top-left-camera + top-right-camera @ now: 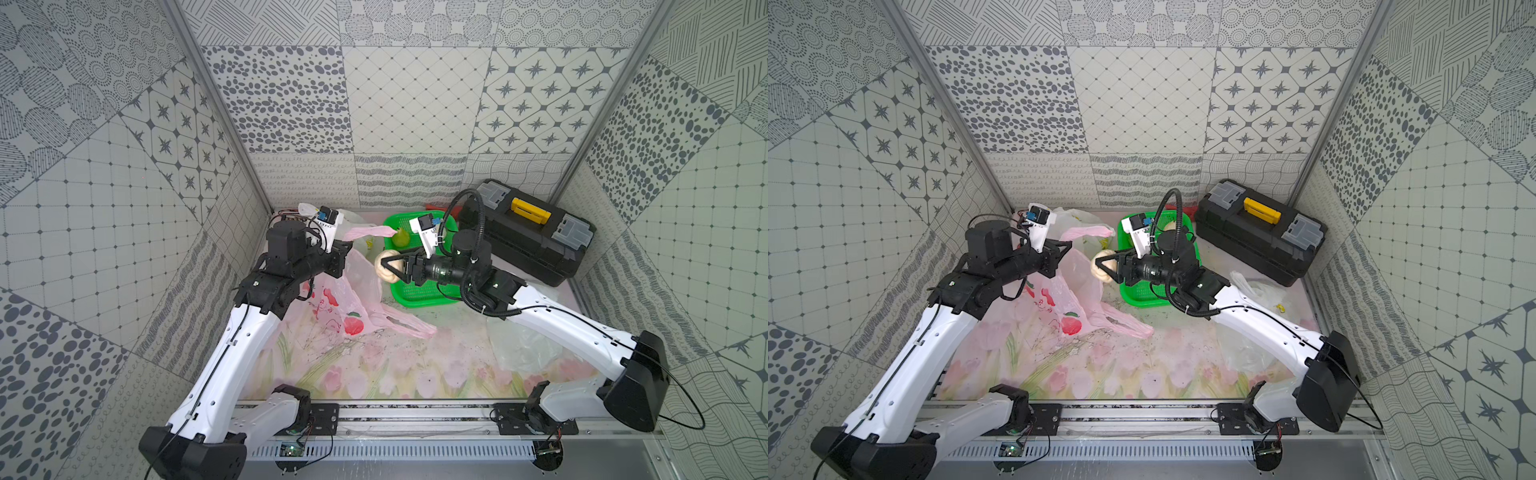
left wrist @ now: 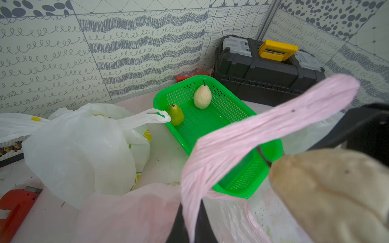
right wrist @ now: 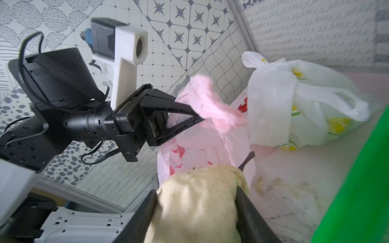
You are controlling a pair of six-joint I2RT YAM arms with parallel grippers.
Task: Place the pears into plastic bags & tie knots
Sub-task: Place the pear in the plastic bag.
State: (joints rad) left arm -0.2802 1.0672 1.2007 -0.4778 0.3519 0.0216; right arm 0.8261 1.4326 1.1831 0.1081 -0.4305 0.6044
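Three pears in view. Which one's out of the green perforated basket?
The pale cream pear gripped in the right hand, outside the green perforated plastic basket. The yellow-green pear and the other cream pear sit inside it.

The left gripper (image 1: 1067,248) pinches a handle of the pink strawberry-print bag (image 1: 1059,301), the rest of the bag sagging beneath its jaws. Facing it, the right gripper (image 1: 1098,262) clasps a cream pear (image 1: 1100,275), with the green basket (image 1: 1122,287) behind its jaws.
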